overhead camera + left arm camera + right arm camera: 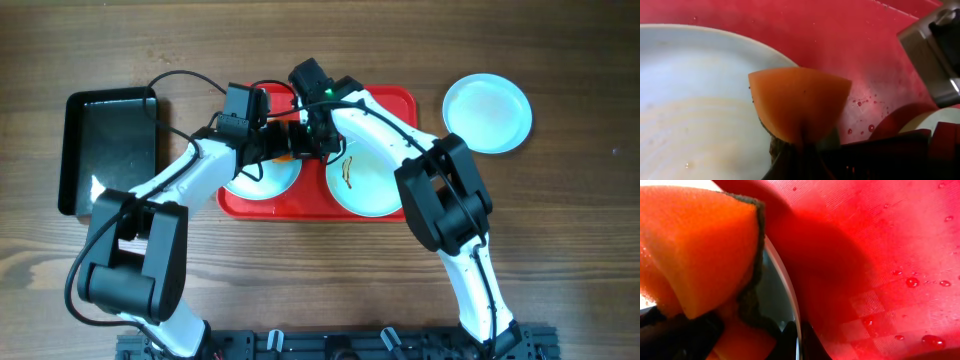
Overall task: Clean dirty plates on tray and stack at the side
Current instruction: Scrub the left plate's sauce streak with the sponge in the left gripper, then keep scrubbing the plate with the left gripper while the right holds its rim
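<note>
Showing a wooden desk [560,250] with a wet red tray [300,207] bearing two plates [372,188], a third plate [487,113] beside it; left hand [807,150] pinches a sponge [800,102], right hand [320,135] pressed together.

overhead straight down on table [560,250], wrist views close, sharing red tray [840,30]

Out on my left lies a glossy black rectangular plastic tray [105,140] with rounded corners, flat on the brown wood-grain table [580,260] — a pale glint sits in its near corner, too small for me to tell what it is. In my left wrist view an orange foam sponge [800,105] fans upward, with a dark scouring layer at its lower edge. My right wrist view shows an orange sponge [695,250] with a dark scouring face too — the same one or another, I cannot tell.
</note>
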Robot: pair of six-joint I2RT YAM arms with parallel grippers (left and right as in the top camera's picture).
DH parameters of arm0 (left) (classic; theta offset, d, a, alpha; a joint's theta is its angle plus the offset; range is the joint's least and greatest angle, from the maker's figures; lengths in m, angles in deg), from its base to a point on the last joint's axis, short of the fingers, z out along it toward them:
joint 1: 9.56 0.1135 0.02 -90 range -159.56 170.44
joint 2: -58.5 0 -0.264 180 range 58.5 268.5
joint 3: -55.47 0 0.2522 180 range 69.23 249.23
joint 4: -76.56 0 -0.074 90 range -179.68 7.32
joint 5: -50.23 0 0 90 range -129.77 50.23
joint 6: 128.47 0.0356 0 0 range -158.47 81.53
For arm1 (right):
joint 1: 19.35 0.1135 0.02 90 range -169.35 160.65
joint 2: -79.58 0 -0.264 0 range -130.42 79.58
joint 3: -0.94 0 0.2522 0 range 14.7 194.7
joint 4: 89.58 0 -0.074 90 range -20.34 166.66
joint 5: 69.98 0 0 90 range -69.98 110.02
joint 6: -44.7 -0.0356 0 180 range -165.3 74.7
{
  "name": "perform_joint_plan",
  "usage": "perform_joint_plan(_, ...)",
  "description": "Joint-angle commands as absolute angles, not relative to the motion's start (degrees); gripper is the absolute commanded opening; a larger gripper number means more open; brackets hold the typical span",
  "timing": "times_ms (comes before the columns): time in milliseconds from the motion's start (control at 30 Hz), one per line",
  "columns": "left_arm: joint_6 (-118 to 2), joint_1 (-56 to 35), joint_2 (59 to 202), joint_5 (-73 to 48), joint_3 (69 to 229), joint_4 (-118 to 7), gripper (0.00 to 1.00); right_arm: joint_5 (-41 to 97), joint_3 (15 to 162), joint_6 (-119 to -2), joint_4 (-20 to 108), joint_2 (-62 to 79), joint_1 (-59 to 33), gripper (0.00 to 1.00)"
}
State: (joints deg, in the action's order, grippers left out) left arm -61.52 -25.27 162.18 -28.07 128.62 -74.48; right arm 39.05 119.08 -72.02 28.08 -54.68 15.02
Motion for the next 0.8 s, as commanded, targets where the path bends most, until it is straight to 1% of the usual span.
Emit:
perform_joint_plan(0, -61.65, -25.59, 163.42, -28.15, 128.36, -73.86, 0.04, 36.67, 118.08, -69.90, 27.54, -56.40, 16.37, 0.04)
perform_joint_plan(200, -61.61, -25.57, 163.58, -36.11, 128.36, -69.73, 0.04, 35.62, 118.08, -69.92, 27.47, -56.40, 16.35, 0.04)
perform_joint_plan(433, -61.63, -25.57, 163.58, -48.41, 128.36, -64.25, 0.04, 27.29, 118.21, -72.39, 25.90, -56.40, 16.05, 0.05)
perform_joint_plan(567, -61.63, -25.57, 163.58, -51.26, 128.36, -63.70, 0.04, 24.69, 118.32, -72.43, 24.72, -56.38, 15.50, 0.04)
perform_joint_plan(767, -61.68, -25.59, 163.56, -51.19, 128.36, -63.66, 0.04, 22.74, 119.17, -72.43, 23.43, -56.29, 15.06, 0.04)
